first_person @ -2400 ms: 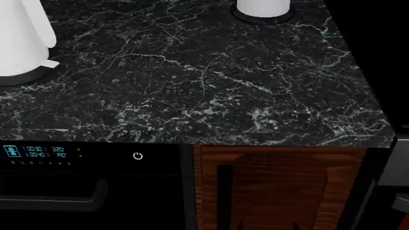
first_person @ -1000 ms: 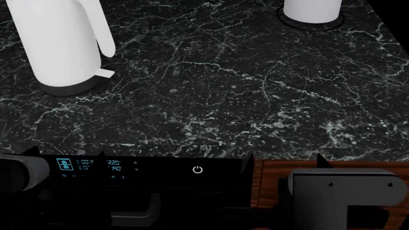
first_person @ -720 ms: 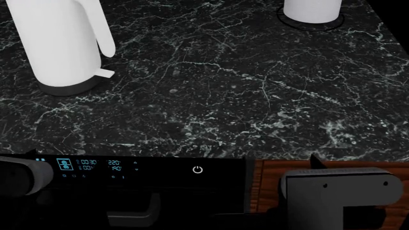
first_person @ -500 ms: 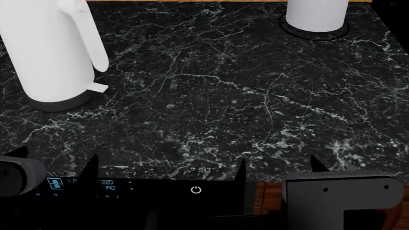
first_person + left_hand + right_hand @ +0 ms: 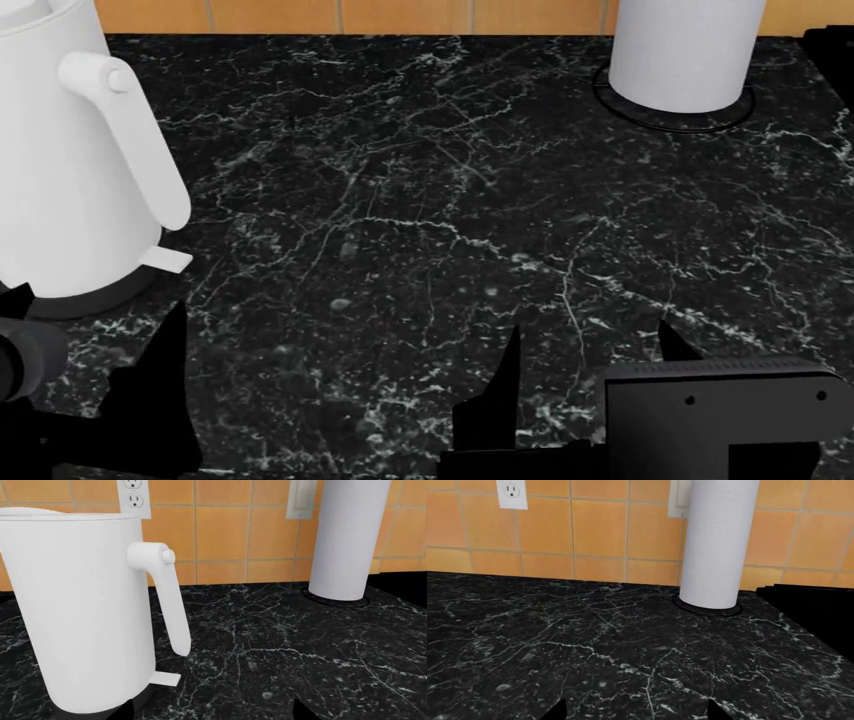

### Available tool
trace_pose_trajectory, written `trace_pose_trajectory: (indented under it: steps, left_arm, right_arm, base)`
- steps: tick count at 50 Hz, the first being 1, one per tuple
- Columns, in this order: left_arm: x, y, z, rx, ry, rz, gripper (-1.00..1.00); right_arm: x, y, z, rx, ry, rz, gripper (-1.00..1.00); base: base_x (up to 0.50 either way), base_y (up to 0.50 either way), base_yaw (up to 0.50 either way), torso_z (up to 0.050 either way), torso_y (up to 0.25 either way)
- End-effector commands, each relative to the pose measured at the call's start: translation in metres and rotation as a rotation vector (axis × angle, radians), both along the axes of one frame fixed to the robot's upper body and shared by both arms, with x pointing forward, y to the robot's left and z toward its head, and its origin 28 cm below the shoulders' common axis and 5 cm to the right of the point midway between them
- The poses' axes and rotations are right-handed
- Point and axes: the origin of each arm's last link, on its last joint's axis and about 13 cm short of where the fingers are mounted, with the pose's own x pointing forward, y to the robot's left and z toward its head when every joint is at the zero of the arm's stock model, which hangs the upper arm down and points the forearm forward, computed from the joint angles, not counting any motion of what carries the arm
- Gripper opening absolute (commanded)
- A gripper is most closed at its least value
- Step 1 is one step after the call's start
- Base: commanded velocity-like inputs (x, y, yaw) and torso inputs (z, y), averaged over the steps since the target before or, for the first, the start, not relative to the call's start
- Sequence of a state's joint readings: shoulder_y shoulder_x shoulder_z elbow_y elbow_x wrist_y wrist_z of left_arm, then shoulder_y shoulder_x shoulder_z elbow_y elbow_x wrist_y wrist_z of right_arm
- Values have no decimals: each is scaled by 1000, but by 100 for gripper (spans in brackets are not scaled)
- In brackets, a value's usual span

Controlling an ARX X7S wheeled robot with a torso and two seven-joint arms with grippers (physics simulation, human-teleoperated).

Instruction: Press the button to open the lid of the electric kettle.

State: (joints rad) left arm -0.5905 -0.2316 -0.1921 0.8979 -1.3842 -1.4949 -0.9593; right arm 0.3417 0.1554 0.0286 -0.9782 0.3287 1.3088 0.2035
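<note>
Head view: the electric kettle [image 5: 67,170] stands at the left of the black marble counter [image 5: 427,260], its open-ended handle turned toward the open middle, with the button [image 5: 118,78] set at the handle's top. The left gripper [image 5: 94,330] sits low at the counter's near edge, just in front of the kettle's base, its dark fingers spread wide apart and empty. The right gripper [image 5: 587,360] waits at the near edge further right, fingers likewise parted and holding nothing.

In the left wrist view, the button [image 5: 167,556] shows as a small round knob jutting sideways from the handle's upper end, with the kettle [image 5: 80,615] lid seated flat. The matte shell looks hard and smooth, and a tall jug may slide or tip under a sideways shove, so a short, square push straight onto the knob, toward the body, seems the safest contact.

A plain white cylinder [image 5: 687,50] stands far back at right, well apart from the kettle. Between them the counter gives broad room for the approach; the tiled wall [image 5: 220,525] closes the back.
</note>
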Motion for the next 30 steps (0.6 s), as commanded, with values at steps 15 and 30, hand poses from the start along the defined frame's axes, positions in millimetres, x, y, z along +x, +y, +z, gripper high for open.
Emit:
trace_pose_trajectory:
  steps: [15,30]
  left_arm:
    - [22,-5,54,28,-78,-16,100]
    - [53,5,88,142,-29,21,100]
  right_arm:
    - [0,-1,-5,25,19,-12,100]
    - [1,0,-10,26,39,-3,100]
  base:
    - [0,0,0,0,0]
    - [0,0,0,0,0]
